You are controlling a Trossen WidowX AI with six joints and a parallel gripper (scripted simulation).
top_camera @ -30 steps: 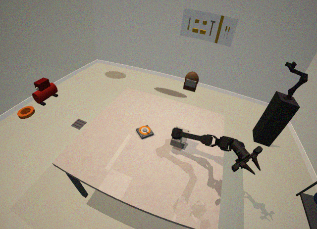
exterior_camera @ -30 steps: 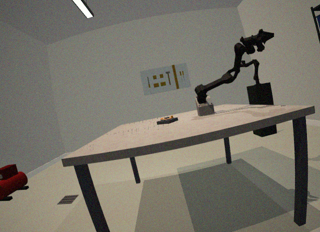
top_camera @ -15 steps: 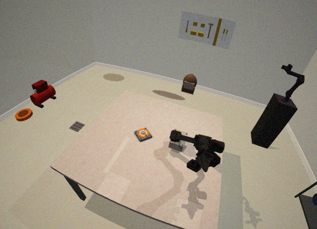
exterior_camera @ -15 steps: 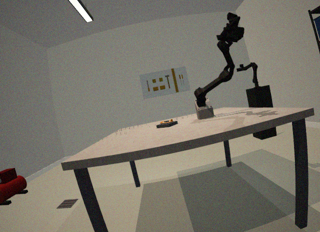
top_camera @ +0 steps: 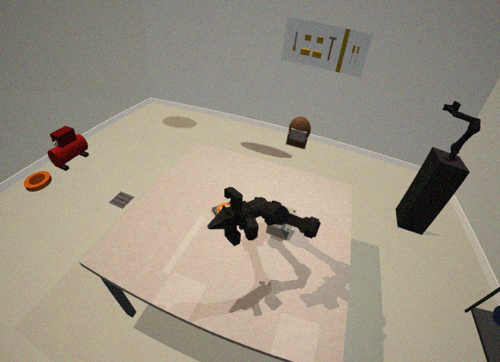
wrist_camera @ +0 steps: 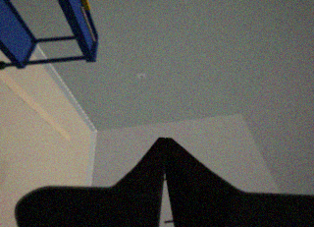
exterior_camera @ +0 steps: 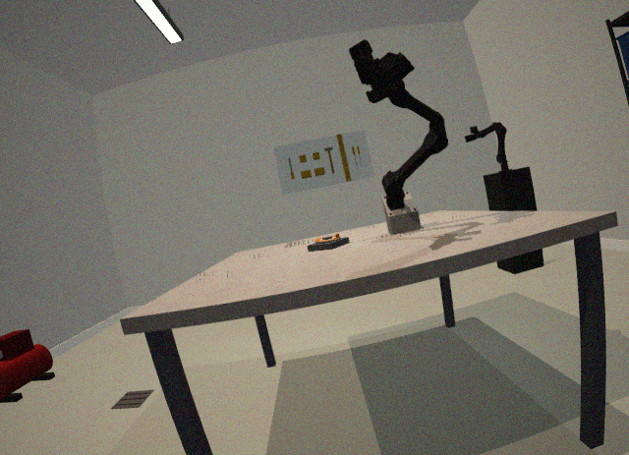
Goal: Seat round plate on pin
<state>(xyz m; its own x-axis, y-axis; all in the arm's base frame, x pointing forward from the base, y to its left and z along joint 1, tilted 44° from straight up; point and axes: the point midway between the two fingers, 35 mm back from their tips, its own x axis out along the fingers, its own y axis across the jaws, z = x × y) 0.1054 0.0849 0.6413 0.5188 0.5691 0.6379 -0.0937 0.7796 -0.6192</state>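
Approach step: the black parallel-jaw gripper (exterior_camera: 362, 59), closed and empty, is raised high above the orange-tabbed round plate (exterior_camera: 327, 239); it must next descend to it.

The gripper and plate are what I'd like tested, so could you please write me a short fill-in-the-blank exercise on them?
1. The gripper is raised high above the table with its fingers ____.
2. The gripper holds ____.
3. The plate on the base has a tab coloured ____.
4. In the exterior view, the plate lies to the ____ of the arm's grey mount.

Missing words: shut; nothing; orange; left
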